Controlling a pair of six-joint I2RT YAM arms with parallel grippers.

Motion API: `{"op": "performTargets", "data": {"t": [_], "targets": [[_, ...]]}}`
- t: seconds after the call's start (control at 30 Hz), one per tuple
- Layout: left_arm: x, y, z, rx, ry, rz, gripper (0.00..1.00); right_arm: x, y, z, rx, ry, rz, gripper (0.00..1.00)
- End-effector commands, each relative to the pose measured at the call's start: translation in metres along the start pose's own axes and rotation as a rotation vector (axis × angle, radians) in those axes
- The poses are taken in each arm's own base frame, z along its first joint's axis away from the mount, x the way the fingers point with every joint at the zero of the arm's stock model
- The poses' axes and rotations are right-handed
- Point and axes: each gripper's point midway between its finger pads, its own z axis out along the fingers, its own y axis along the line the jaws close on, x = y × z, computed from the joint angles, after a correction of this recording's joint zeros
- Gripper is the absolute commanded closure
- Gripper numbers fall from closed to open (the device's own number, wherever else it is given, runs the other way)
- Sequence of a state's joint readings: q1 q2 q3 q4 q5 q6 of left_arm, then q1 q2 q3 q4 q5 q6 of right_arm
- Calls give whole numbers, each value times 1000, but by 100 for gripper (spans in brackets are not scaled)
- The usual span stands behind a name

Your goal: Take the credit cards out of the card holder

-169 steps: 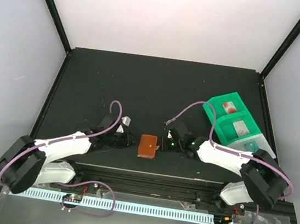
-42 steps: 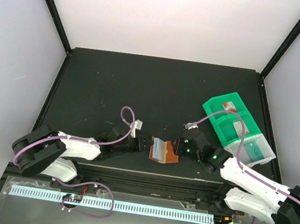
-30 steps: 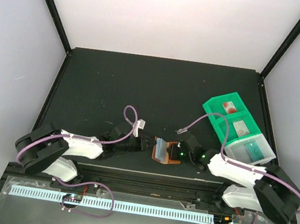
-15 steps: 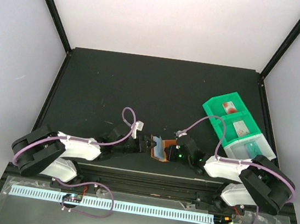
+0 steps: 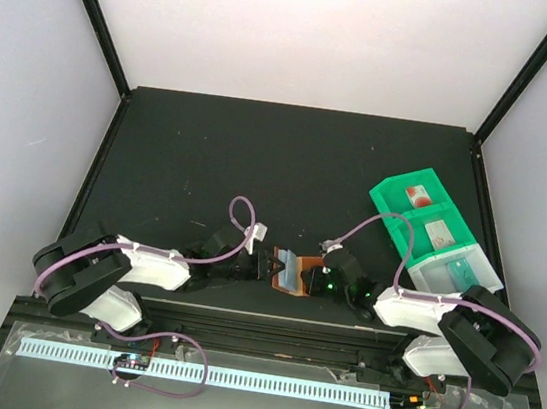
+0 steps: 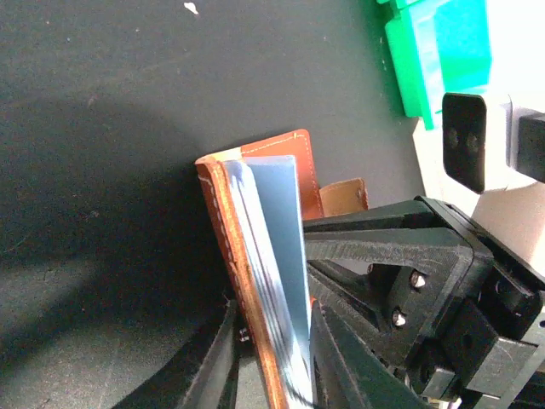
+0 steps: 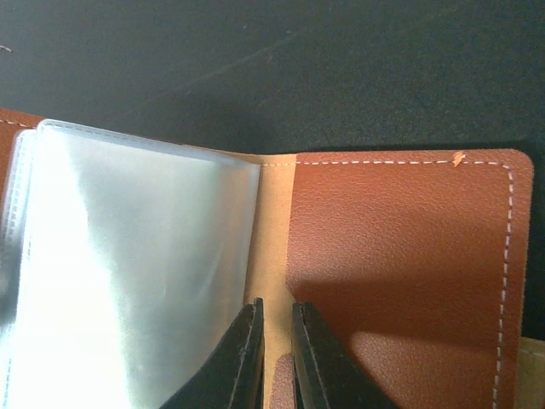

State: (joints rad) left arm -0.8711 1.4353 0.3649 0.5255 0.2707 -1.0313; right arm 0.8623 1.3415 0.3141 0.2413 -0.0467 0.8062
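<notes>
A matte black table [image 5: 260, 152] fills the workspace, enclosed by plain white walls [image 5: 317, 29] with black frame posts [image 5: 92, 14] slanting up from its far corners. On its right side, well apart from the middle, lies a green compartmented tray [image 5: 403, 178] set at an angle, its nearest section pale rather than green; the left wrist view catches a corner of that tray [image 6: 404, 68] and a tiny white speck [image 6: 191, 8] on the dark surface. Below the table's near edge runs a pale slotted strip [image 5: 260, 381].
</notes>
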Motion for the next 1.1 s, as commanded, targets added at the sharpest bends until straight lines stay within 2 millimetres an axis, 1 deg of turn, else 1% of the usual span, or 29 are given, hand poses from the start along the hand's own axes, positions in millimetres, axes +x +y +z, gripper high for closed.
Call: {"op": "performTargets", "data": {"t": [0.0,0.1,0.13,0.17,0.27,0.37,0.47,0.53,0.57,0.63,0.73,0.93,1.0,1.07], "targets": [[-5,-17,3,58,-8,28,81,23,-17,-2,32,68,18,86],[-5,-22,-1,74,-9,35,94,19,-3,-3,-25,73,4,82],[-5,-21,-3,72,-10,34,98,18,2,-4,-40,76,-4,81],[-5,-20,-6,67,-16,33,98,15,7,-4,-54,76,-13,80],[-2,-9,-12,33,-9,15,98,10,17,-9,-83,75,-20,73],[1,-4,-17,8,1,17,98,8,26,-16,-128,71,-15,67],[2,-2,-24,-6,2,9,98,1,41,-26,-179,63,-26,60],[3,0,-30,-19,-3,5,98,-3,51,-30,-217,58,-35,52],[3,2,-32,-33,-6,-1,98,-5,56,-31,-235,61,-34,47],[3,8,-38,-53,-21,-19,98,-4,64,-29,-265,83,-26,37],[2,12,-46,-61,-56,-31,98,-1,77,-25,-321,123,-14,28],[-6,17,-60,-101,-116,-22,99,-2,89,-17,-329,146,-28,21],[-8,20,-65,-115,-139,-26,98,-2,93,-14,-324,151,-36,15],[-9,23,-68,-115,-160,-33,98,-1,98,-12,-328,160,-38,12]]}}
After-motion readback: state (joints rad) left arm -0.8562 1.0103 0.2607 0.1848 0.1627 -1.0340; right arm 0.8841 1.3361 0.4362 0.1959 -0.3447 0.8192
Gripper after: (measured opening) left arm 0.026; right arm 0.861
